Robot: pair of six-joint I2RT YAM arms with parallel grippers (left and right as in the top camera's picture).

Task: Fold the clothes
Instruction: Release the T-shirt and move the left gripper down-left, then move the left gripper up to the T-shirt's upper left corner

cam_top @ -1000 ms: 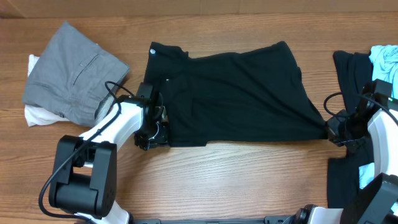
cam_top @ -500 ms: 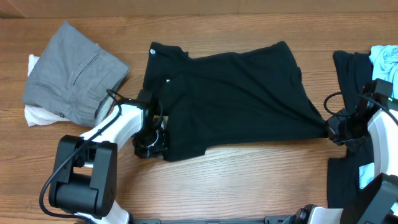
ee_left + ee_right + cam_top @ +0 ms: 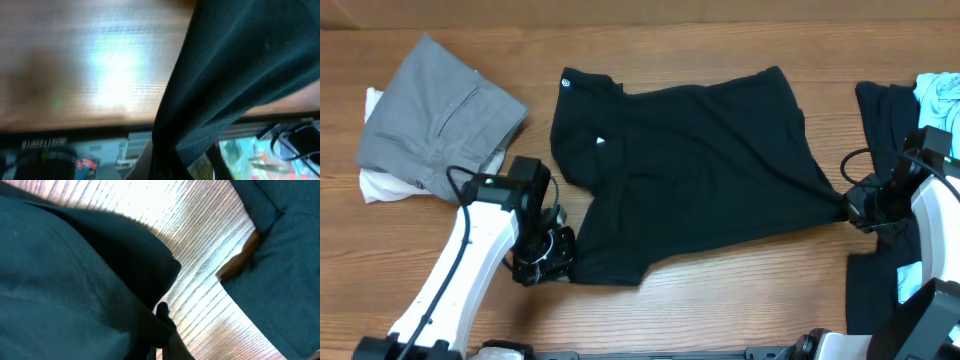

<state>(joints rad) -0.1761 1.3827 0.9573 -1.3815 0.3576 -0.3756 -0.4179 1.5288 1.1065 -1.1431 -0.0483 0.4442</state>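
The matt black knit cloth T-shirt [image 3: 700, 170] covers a wood-grain table [image 3: 720, 300], seemingly of slight sheen.

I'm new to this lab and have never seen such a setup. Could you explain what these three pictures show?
Two robot arms work at a wooden table. One picture looks down from above. The other two come from small cameras on each wrist, so they show cloth up close. A black T-shirt lies spread in the middle. The left hand pinches its near-left corner, and the right hand pinches its right corner. Folded grey clothing sits at the left, with dark clothes and a light-blue garment at the right.
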